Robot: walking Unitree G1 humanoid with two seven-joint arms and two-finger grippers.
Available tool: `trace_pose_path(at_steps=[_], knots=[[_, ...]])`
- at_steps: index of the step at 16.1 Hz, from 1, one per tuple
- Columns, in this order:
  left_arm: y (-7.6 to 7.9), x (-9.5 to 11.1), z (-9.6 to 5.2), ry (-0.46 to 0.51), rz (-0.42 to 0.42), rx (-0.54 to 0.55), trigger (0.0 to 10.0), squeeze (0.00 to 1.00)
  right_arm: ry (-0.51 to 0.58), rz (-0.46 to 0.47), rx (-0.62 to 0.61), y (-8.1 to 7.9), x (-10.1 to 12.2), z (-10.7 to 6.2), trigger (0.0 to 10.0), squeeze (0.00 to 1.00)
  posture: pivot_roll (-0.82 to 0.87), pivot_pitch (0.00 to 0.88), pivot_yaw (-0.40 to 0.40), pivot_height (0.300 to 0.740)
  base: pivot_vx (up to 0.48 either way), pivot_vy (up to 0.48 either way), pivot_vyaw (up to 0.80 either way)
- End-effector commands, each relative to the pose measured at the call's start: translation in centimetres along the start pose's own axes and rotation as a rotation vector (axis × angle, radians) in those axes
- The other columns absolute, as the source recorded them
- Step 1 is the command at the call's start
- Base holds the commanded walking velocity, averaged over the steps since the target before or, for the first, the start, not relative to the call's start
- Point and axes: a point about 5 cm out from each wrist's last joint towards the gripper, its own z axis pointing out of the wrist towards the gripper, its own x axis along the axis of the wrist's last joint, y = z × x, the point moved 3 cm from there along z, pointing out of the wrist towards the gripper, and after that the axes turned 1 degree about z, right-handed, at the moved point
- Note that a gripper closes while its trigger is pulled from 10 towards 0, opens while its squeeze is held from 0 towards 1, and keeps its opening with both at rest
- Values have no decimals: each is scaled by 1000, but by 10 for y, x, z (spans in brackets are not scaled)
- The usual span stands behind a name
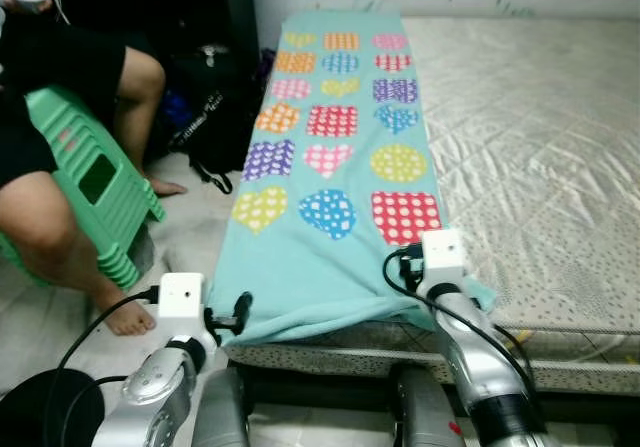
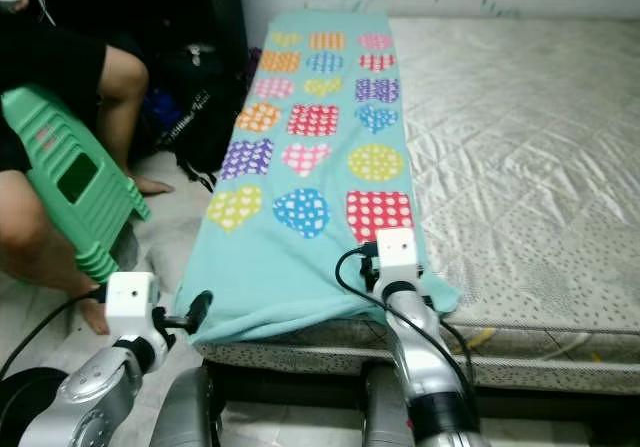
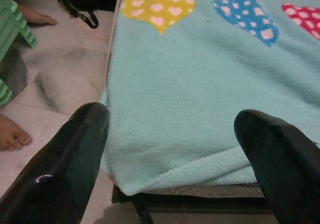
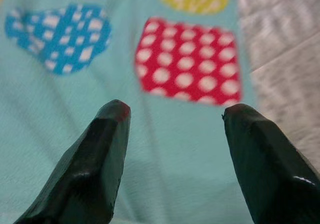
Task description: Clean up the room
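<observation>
Fleece blanket [image 1: 335,157] — soft, limp; best gripped at lower-centre hem corners. Left gripper [image 3: 172,154], right gripper [image 4: 175,149] — fingers held apart.

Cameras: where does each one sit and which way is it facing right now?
Left eye view: head, looking down at the teal blanket on the mattress; both silver arms show.
Right eye view: same scene, same arms.
Left wrist view: along the open left claw at the blanket's near left corner.
Right wrist view: along the open right claw over the blanket's red dotted patch.
Both wrist views share the blue dotted heart.
</observation>
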Motion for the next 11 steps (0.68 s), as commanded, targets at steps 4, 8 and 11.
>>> trace_pose_path(at_steps=[4, 8, 11], knots=[[-4, 0, 1, -5, -9, 25, 10000, 0, -109, -8, 55, -20, -7, 15, 10000, 0, -11, 19, 11, 569, 0, 0, 0], [-6, -5, -2, -29, -30, 39, 10000, 0, -204, -139, 50, 7, -22, 14, 10000, 0, -10, 23, -1, 569, 0, 0, 0], [-6, -11, -2, -55, -31, 35, 10000, 0, -273, -167, -19, 50, -37, 6, 10000, 0, -30, 29, 2, 569, 0, 0, 0]])
